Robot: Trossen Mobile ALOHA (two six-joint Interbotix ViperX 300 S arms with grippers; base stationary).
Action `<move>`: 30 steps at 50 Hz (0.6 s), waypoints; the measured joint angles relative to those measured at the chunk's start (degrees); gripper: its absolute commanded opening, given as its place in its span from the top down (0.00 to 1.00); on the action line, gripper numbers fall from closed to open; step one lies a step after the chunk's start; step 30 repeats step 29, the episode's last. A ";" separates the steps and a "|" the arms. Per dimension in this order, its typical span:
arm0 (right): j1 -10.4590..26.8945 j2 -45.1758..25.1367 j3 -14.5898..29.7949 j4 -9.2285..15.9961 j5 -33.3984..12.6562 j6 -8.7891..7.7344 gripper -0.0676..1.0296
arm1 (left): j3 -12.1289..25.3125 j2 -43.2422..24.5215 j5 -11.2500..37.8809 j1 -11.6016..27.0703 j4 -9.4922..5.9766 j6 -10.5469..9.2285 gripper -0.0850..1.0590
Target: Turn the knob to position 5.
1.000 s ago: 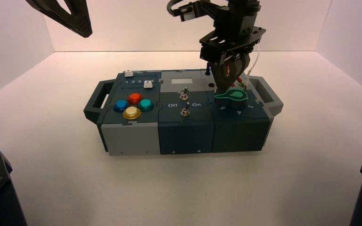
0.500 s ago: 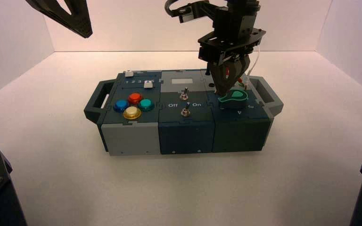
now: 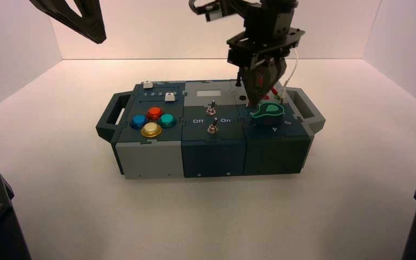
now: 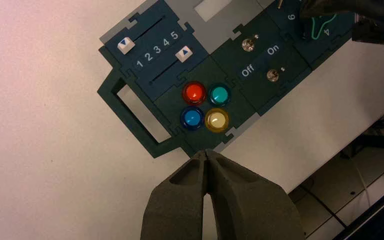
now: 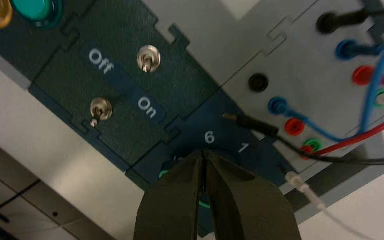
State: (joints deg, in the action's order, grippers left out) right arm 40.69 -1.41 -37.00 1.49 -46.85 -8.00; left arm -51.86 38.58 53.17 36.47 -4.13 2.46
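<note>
The green teardrop knob (image 3: 268, 110) sits on the right block of the dark teal box (image 3: 211, 154). Its pointed end faces front-left, over the spot where the "5" is printed; that numeral is hidden, and only the "4" (image 3: 274, 129) and "3" (image 3: 287, 123) show beside it. My right gripper (image 3: 253, 103) hangs straight down at the knob's left rear edge, fingers shut together. In the right wrist view the shut gripper (image 5: 202, 155) covers most of the knob (image 5: 164, 174), below the "6" (image 5: 209, 137). My left gripper (image 4: 207, 152) is shut and empty, held high at the front left.
Left of the knob are two metal toggle switches (image 3: 212, 108) marked Off and On, four round push buttons (image 3: 153, 120) and two sliders (image 3: 169, 97). Behind the knob, red, blue and black wires (image 5: 330, 135) plug into sockets. Handles (image 3: 310, 108) stick out at both box ends.
The knob's pointed end has swung from the left toward the front-left, covering the "5". My right gripper has shifted slightly with it. The left arm has not moved.
</note>
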 measured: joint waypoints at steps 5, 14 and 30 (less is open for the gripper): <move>0.00 0.00 0.70 0.00 0.09 0.00 0.96 | 0.00 0.00 -0.18 0.09 0.00 0.00 0.95; -0.09 0.00 2.20 0.00 -0.18 0.00 0.96 | -0.44 0.00 -0.26 0.09 0.09 -0.09 0.95; 0.00 1.41 2.99 1.05 -4.48 1.67 0.96 | -1.41 0.00 -0.26 0.09 0.09 -0.09 0.95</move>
